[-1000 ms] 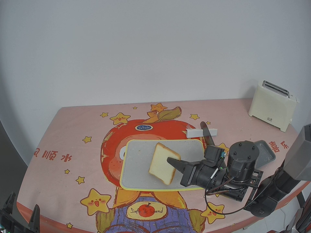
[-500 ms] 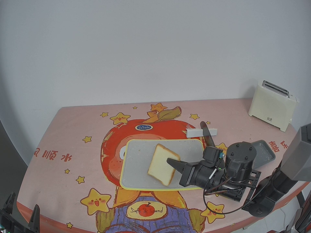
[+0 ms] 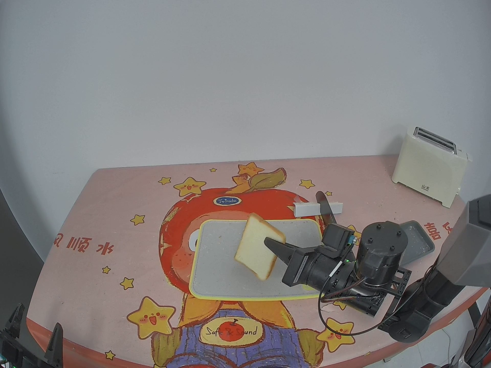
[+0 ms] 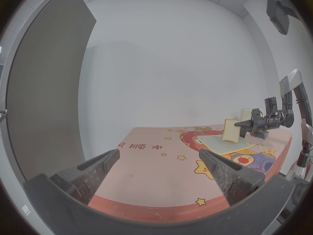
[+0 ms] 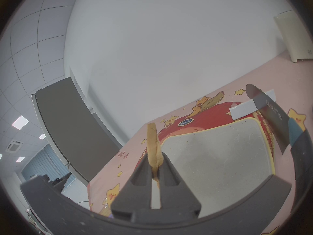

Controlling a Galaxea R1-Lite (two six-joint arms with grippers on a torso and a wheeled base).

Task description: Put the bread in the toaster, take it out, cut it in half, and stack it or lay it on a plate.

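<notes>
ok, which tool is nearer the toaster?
Right. The right tool holds the bread over the cutting board, with the toaster back and to its right. The left tool hangs at the near left corner of the table, diagonally opposite the toaster.

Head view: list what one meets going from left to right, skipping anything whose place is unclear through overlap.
left end effector → bread → knife → toaster
</notes>
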